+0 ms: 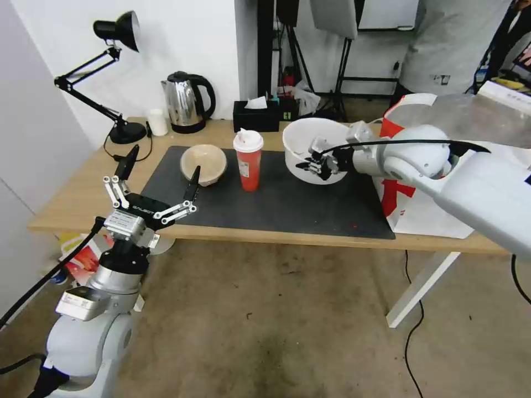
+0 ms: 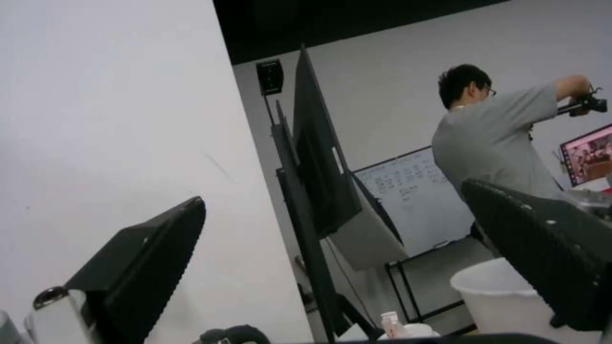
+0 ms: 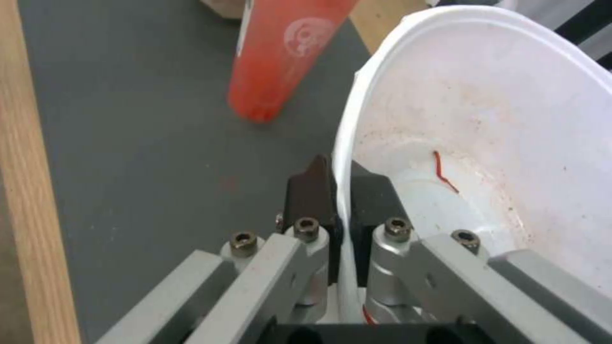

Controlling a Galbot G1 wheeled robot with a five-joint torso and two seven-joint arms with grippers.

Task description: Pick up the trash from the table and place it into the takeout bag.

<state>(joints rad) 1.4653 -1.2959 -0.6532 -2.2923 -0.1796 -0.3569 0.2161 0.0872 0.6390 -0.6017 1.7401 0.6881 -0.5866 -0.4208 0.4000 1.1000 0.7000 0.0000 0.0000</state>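
From the head camera, the right gripper [image 1: 316,161] reaches across the table [image 1: 83,193] and pinches the wide white bowl's [image 1: 310,135] rim, beside the takeout bag [image 1: 409,215]; the left gripper [image 1: 160,174] waits with fingers spread. Right wrist camera — fingers [image 3: 311,193] clamp the rim, bowl tilted, red-stained inside.

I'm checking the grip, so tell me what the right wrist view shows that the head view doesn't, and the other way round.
Right wrist view only: the right gripper with its jaws shut on the white bowl's wall, one inside and one outside, and a thin red scrap in the bowl. Head view only: the left gripper open near the table's front edge, the beige bowl, and the takeout bag. Both: the white bowl, the red cup, the dark mat.
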